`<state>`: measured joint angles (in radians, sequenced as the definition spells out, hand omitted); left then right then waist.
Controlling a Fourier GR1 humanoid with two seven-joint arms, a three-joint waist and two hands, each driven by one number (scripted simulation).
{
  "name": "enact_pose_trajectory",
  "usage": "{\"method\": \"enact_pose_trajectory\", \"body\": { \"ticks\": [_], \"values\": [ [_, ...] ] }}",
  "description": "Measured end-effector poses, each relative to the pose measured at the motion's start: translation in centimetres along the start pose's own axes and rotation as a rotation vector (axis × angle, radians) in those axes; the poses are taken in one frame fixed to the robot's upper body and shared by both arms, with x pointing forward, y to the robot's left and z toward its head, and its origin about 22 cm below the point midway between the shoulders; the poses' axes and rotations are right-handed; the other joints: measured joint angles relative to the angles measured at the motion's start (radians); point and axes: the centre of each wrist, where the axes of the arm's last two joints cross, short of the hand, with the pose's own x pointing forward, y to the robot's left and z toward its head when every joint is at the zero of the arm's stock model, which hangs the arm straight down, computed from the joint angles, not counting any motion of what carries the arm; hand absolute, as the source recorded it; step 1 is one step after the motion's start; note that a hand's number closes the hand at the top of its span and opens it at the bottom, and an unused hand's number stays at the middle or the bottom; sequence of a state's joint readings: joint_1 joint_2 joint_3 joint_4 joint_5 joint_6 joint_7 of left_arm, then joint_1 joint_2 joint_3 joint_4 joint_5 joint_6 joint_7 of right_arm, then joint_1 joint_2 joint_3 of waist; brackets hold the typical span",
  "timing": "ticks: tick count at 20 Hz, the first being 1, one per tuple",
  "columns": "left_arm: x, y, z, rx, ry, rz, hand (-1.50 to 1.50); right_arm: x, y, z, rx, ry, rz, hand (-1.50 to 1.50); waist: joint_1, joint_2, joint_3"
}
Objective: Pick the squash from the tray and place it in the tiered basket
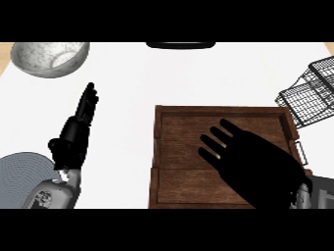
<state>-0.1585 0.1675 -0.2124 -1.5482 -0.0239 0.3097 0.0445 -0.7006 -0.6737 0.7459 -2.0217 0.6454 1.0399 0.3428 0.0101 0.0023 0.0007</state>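
At the lower middle of the frame the tray (171,147) was dark brown wood with visible plank grain. Both hands, the right hand (252,164) over the tray and the left hand (79,130) at the left, were black, on grey forearms. The tiered basket (318,90) at the upper right was black wire mesh. A speckled grey-white bowl (50,59) sat at the upper left. A grey plate (10,179) with fine concentric lines lay at the lower left. The counter (198,73) was white, edged in pale wood.
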Motion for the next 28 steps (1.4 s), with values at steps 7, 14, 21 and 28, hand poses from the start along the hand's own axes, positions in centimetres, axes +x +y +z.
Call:
{"method": "enact_pose_trajectory", "body": {
  "ticks": [7,14,21,28],
  "values": [
    [0.0,-0.1,0.3,0.005,0.004,-0.002,0.00,-1.5,1.9,-1.6,0.011,-0.033,-0.031,-1.50,-0.003,-0.001,0.000],
    [0.1,0.1,-0.4,0.006,0.000,0.002,0.00,-1.8,2.7,-2.9,0.014,-0.071,-0.045,-1.50,-0.005,-0.002,-0.001],
    [-0.2,0.5,0.0,-0.001,-0.002,-0.001,0.00,-0.7,3.8,-4.2,0.038,-0.071,-0.056,-1.50,-0.007,-0.002,-0.001],
    [0.0,0.1,-0.7,-0.001,0.000,0.002,0.00,-0.2,5.1,-5.7,0.067,-0.061,-0.042,-1.50,-0.007,-0.002,-0.001]
  ]
}}
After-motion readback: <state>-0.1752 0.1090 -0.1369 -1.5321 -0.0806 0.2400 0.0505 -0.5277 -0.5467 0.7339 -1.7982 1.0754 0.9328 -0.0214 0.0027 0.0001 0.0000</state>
